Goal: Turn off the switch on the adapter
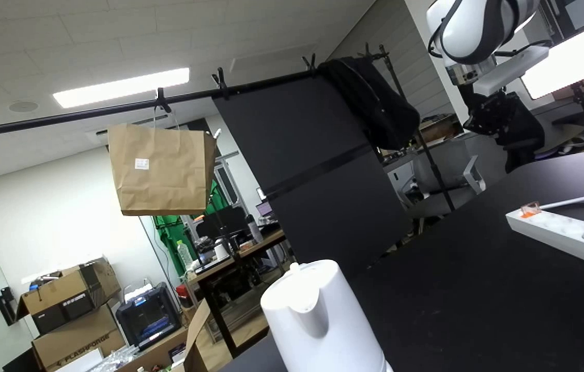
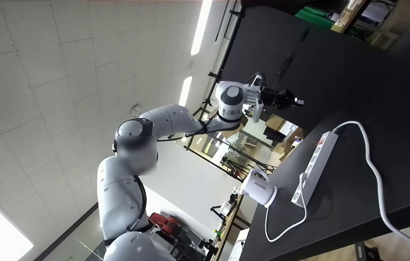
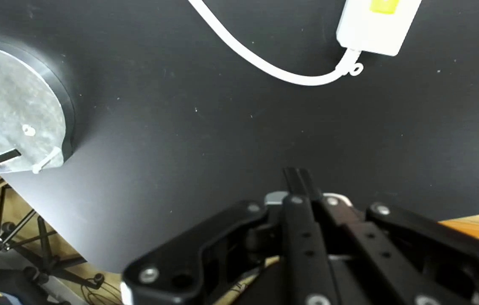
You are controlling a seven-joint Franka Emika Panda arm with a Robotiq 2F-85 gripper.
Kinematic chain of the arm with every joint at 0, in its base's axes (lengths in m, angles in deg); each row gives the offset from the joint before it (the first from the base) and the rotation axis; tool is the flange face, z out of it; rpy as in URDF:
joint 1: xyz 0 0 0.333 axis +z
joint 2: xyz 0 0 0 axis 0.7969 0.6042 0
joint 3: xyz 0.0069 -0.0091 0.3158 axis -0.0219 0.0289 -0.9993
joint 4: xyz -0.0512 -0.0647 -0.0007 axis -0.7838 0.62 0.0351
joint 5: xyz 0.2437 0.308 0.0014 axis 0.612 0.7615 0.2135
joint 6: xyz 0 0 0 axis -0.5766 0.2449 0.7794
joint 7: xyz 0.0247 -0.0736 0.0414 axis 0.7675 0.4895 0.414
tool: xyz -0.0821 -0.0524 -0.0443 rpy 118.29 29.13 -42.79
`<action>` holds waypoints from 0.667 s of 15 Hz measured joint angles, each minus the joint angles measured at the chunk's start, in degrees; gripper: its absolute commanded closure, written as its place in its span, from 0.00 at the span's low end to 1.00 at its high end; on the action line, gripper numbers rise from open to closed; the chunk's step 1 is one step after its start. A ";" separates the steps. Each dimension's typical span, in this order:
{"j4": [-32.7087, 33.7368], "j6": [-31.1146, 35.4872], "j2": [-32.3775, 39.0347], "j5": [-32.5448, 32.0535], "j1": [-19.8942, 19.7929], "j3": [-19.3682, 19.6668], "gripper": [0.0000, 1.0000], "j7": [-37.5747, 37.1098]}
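The adapter is a long white power strip on the black table, seen in both exterior views. Its orange-red switch sits at the end where the thick white cord leaves. In the wrist view only that end of the strip shows at the top right. A bright yellow patch on it is cut by the frame's top edge. My gripper is shut and empty, its black fingertips together. It hangs well above the table, apart from the strip, beyond its cord end.
A white kettle stands near the strip. Its thin cord runs to a plug in the strip. The thick white cord curves across the table. A grey metal plate lies by the table's edge.
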 measured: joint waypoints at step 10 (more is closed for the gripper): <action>0.60 -2.91 1.12 0.36 1.59 -0.16 1.00 0.00</action>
